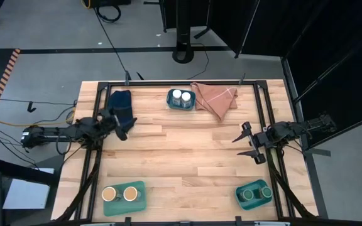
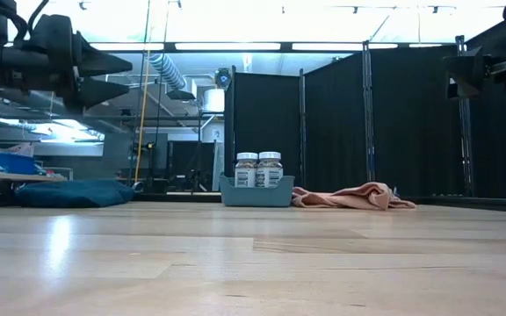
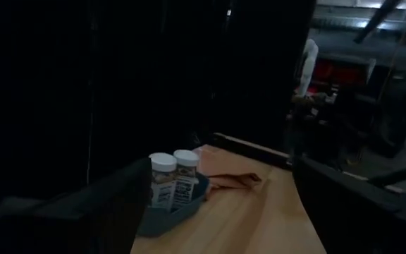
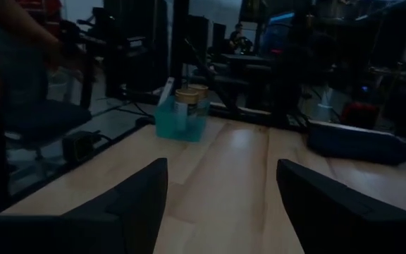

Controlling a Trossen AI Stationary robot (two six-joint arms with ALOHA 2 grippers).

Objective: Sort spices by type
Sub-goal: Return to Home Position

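Observation:
Six jars stand in three teal trays. Two white-lidded jars sit in the far-middle tray. Two tan-lidded jars sit in the near-left tray. Two green-lidded jars sit in the near-right tray. My left gripper hovers open over the table's left side, beside the blue cloth. My right gripper hovers open over the right side. Neither holds anything.
A folded dark blue cloth lies at the far left. A crumpled salmon cloth lies just right of the middle tray. Bare wood spans the table's middle. A person shows beyond the table.

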